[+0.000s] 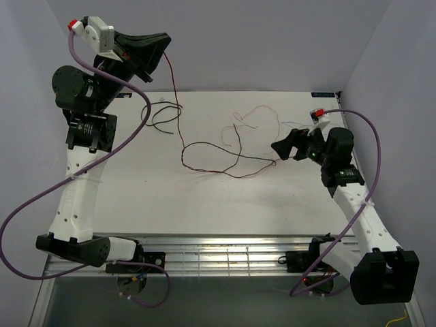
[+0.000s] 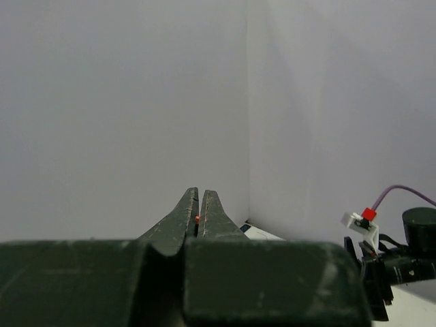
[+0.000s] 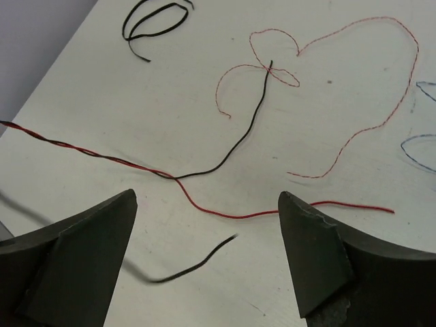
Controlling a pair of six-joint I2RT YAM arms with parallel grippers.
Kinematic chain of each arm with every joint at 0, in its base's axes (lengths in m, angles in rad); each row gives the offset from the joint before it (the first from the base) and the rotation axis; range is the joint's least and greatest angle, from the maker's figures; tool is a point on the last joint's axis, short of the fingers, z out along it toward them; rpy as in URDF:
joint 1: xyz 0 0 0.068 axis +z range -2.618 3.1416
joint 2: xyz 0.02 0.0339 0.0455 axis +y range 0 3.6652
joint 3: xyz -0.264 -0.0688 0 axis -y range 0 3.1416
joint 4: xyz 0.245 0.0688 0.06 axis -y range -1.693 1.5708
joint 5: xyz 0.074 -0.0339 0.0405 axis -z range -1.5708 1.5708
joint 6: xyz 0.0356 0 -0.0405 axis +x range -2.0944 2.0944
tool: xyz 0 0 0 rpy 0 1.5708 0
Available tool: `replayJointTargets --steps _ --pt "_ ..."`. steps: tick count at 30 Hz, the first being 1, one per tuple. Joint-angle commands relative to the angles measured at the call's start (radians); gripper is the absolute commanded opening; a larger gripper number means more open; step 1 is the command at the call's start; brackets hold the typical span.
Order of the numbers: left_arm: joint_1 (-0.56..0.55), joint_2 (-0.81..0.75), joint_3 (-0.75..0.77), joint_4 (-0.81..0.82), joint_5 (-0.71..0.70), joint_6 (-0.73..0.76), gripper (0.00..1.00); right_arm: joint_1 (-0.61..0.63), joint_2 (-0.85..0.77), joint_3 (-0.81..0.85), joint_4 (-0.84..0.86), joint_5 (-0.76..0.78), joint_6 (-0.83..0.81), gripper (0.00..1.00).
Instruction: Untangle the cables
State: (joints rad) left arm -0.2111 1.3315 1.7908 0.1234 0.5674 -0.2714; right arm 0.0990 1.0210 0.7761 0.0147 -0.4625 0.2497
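my right tool hangs low over the bench, jaws spread wide, grasping nothing. a loose black end shows blurred between them. just past its tips the red cable crosses from 9 to 3 o'clock. a black cable is twisted with it on the 9 o'clock side and peels off toward 12. my left tool, raised above the bench's 10 o'clock corner, is clenched on the red cable's far end, holding that strand up. the step in hand, as i judge it, is drawing red out of black. the next move calls for a clean pinch on one thin strand beside the twist.
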Motion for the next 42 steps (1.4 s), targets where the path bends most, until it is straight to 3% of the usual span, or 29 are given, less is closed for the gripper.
replayJointTargets --steps 1,8,14,18,26,34,37,38,40,41,42 --pt "0.004 -0.038 -0.03 -0.002 0.094 0.006 0.0 0.043 -0.05 0.069 0.111 -0.148 -0.115 0.9" --pt "0.006 -0.089 -0.07 -0.014 0.169 0.018 0.0 0.298 -0.018 0.232 -0.068 -0.053 -0.562 0.9" --pt "0.006 -0.126 -0.106 -0.002 0.206 0.014 0.0 0.527 0.108 0.356 -0.156 -0.077 -0.78 0.9" --pt "0.004 -0.14 -0.114 0.004 0.233 0.011 0.0 0.655 0.25 0.414 -0.182 -0.015 -0.901 0.9" --pt "0.004 -0.19 -0.194 0.016 0.27 0.014 0.0 0.677 0.468 0.419 0.034 0.004 -1.107 0.9" --pt "0.004 -0.19 -0.206 0.007 0.249 0.011 0.0 0.699 0.732 0.589 0.068 -0.053 -1.08 0.91" --pt "0.004 -0.198 -0.202 -0.004 0.238 0.018 0.0 0.725 0.798 0.617 0.096 -0.044 -1.063 0.95" --pt "0.004 -0.201 -0.202 -0.005 0.232 0.018 0.0 0.728 0.81 0.62 0.109 -0.045 -1.037 0.93" --pt "0.004 -0.207 -0.203 -0.002 0.229 0.017 0.0 0.731 0.83 0.615 0.142 -0.062 -1.0 0.71" --pt "0.006 -0.21 -0.205 -0.002 0.218 0.015 0.0 0.731 0.832 0.606 0.19 -0.062 -0.95 0.42" --pt "0.004 -0.216 -0.208 -0.004 0.21 0.015 0.0 0.731 0.818 0.594 0.218 -0.065 -0.931 0.29"
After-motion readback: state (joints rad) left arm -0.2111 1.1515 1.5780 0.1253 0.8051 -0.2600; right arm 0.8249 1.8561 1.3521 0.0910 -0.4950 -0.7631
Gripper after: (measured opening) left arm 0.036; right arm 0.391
